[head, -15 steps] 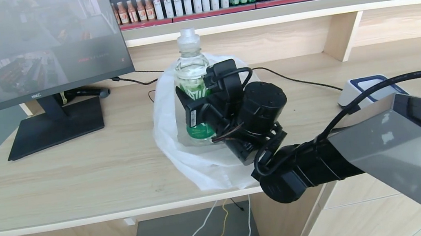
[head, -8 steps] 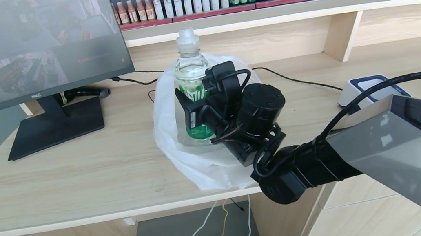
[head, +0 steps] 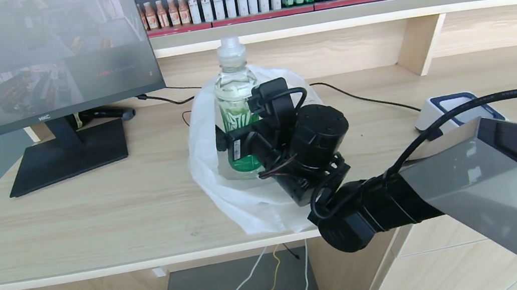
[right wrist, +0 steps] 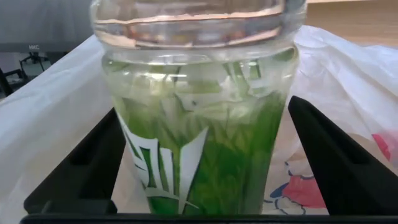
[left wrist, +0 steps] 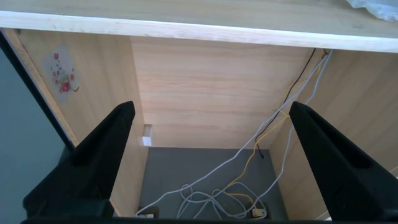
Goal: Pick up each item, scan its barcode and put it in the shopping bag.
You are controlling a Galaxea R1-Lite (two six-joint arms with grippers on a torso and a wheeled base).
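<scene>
Broadly — wooden counter (head: 97, 223) with shopping bag (head: 207, 172), monitor (head: 33, 55); bottle shelves (head: 270, 14) behind

The bottle (head: 237, 112) is seen as clear, with a whitish translucent cap (head: 230, 48) and a green label patterned in white. The shopping bag (head: 226, 200) is shown white, with a red and pink print (right wrist: 298, 186). Pale wood grain is carried by the counter (head: 97, 218). Black is worn by the right gripper (right wrist: 208, 112), the left gripper (left wrist: 211, 109) and the monitor (head: 65, 157) at far left. The scanner (head: 429, 118) on the right is coloured white, topped with dark blue. A sticker (left wrist: 64, 70) is patterned with red flowers.
</scene>
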